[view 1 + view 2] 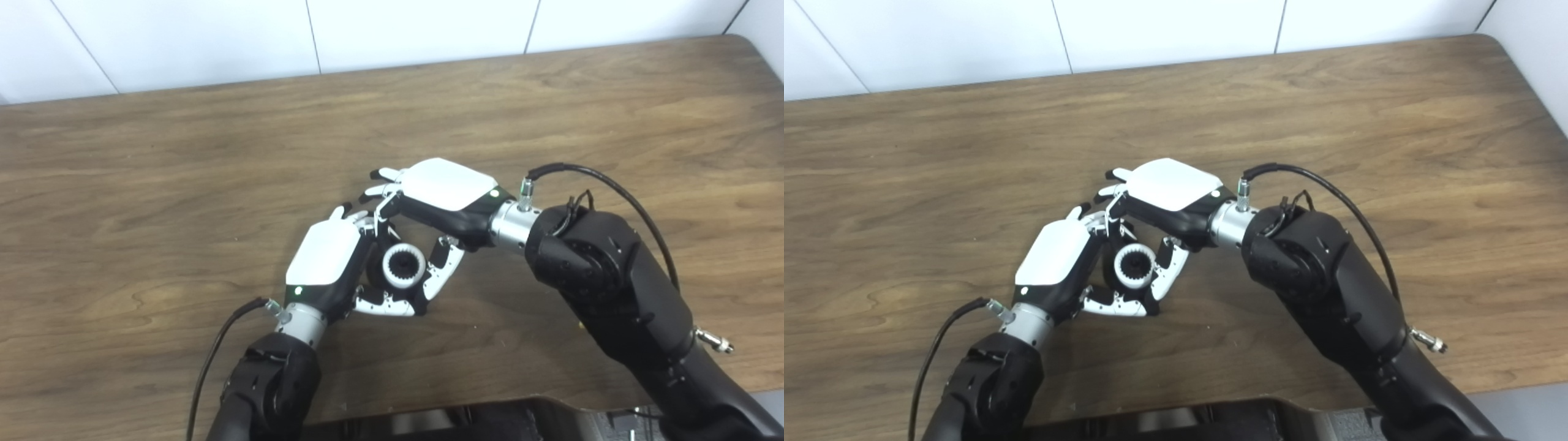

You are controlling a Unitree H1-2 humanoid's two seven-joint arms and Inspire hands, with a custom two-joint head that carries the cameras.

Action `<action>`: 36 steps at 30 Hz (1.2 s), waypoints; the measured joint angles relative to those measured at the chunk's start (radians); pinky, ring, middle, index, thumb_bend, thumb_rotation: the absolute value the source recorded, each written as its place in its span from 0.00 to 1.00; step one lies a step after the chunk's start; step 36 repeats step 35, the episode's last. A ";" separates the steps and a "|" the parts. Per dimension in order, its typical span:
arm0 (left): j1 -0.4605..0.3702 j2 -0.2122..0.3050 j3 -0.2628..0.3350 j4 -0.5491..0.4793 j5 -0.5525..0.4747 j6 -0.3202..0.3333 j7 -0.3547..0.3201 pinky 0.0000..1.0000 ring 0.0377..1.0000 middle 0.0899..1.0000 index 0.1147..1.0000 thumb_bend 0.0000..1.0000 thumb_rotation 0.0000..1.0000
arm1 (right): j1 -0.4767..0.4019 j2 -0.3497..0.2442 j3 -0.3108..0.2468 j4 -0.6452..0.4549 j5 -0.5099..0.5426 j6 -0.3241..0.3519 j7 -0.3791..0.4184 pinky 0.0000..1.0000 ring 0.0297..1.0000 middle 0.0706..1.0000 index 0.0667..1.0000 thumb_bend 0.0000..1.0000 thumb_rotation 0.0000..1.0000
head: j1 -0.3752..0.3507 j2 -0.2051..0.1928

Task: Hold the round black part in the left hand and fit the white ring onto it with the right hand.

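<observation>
Both hands meet over the desk [184, 184]: left hand [324, 260] clasps the round black part [375, 269], white ring [404, 265] seemingly seated; right hand [438, 196] fingers curl beside it, grip unclear; next, press home

A wooden table [551, 110] with a brown grain fills nearly the whole scene, its far edge meeting a white wall [214, 37] at twelve o'clock and a rounded corner at two o'clock. Near its middle, the left hand [324, 254] seems to rest on the wood; whether it truly touches is unclear.
</observation>
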 measured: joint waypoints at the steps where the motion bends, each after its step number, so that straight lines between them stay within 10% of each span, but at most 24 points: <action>1: 0.000 0.000 0.000 0.000 0.000 0.000 0.000 1.00 0.88 0.76 0.42 0.52 0.05 | 0.000 0.000 0.000 0.000 0.000 0.000 0.001 0.95 0.99 0.89 0.61 1.00 0.19 | 0.000 0.000; 36: -0.006 0.003 0.009 0.003 -0.010 0.002 -0.003 1.00 0.88 0.76 0.42 0.52 0.05 | -0.014 -0.019 -0.110 -0.038 0.039 0.000 0.001 0.92 0.97 0.87 0.61 1.00 0.27 | 0.008 -0.008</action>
